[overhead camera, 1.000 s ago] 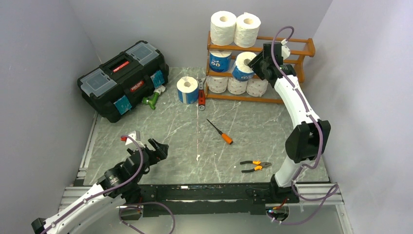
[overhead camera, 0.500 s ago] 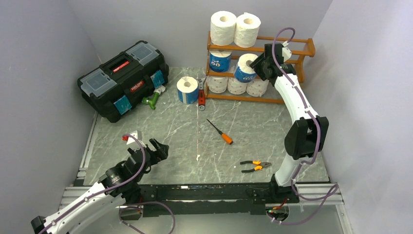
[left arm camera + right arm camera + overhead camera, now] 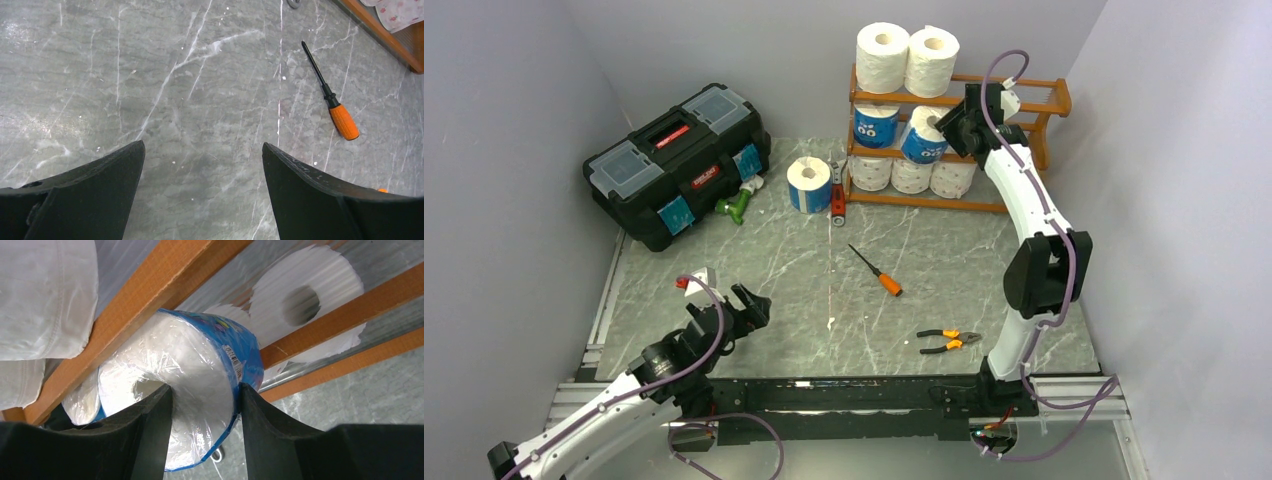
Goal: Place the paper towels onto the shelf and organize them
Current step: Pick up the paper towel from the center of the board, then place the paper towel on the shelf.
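Checking in from the remote station, here's where things sit: the right gripper (image 3: 947,127) is reached up to the shelf (image 3: 1036,98) and pinching one blue-wrapped roll (image 3: 921,142) at the middle tier, just right of the second blue roll (image 3: 876,125) that sits on that tier. On the right wrist cam its fingers (image 3: 150,430) are partly closed on the wall of the roll. One looks to be at the hollow core and the other is pressed on the outside of the wrapper (barcode label facing the camera, lol), with a wooden rail crossing just above it. I honestly can't tell whether the roll is resting on the slats or just hanging in the grip. The top tier has two white rolls (image 3: 882,55) side by side and touching, and the bottom tier has three white rolls (image 3: 911,176) in a row. The third blue roll (image 3: 809,190) is standing on end on the table (image 3: 724,260), just left of the shelf, between it and the black toolbox (image 3: 674,160). The left gripper (image 3: 752,303) hovers low over the marble on my side, fingers (image 3: 100,175) spread wide with only bare tabletop showing between them. An orange-handled screwdriver (image 3: 876,272) lies mid-table and a pair of pliers (image 3: 949,341) sits nearer the right arm's base, both well apart from the rolls.
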Available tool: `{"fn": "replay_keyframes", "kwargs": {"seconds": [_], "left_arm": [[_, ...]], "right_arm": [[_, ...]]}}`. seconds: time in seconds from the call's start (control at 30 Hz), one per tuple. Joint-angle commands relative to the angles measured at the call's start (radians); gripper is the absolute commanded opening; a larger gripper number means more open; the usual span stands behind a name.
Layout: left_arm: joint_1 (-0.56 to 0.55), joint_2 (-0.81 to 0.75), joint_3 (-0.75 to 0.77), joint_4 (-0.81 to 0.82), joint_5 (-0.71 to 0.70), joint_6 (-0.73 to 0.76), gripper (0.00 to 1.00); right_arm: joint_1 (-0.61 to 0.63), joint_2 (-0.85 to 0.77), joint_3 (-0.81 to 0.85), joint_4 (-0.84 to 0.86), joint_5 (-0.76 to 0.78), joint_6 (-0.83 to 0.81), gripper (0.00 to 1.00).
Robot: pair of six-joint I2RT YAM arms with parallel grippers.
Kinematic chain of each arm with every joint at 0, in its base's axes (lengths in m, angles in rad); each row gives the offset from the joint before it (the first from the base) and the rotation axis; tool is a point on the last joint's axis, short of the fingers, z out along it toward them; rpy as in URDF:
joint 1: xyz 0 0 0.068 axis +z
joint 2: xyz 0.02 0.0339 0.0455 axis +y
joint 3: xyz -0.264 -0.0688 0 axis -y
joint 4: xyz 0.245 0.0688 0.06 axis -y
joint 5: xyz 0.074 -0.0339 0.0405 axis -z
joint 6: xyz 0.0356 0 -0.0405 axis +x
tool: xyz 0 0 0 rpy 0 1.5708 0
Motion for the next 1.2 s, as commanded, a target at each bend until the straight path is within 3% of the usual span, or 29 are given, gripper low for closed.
{"fn": "replay_keyframes", "kwargs": {"seconds": [0.0,0.33,0.6,1.17], "left_arm": [[0.001,0.013,0.031,0.033,-0.001,0.001,0.93],[0.001,0.033,0.03,0.051,0.002,0.002,0.93],[0.001,0.04,0.025,0.068,0.004,0.005,0.93],[0.001,0.058,0.026,0.08,0.011,-0.002,0.92]], "right_arm": [[-0.005,0.017,0.068,0.07,-0.022,0.034,0.24],[-0.005,0.039,0.1,0.069,-0.029,0.037,0.28],[-0.006,0.026,0.108,0.07,0.012,-0.006,0.2],[-0.001,0.048,0.12,0.1,0.07,-0.024,0.17]]}}
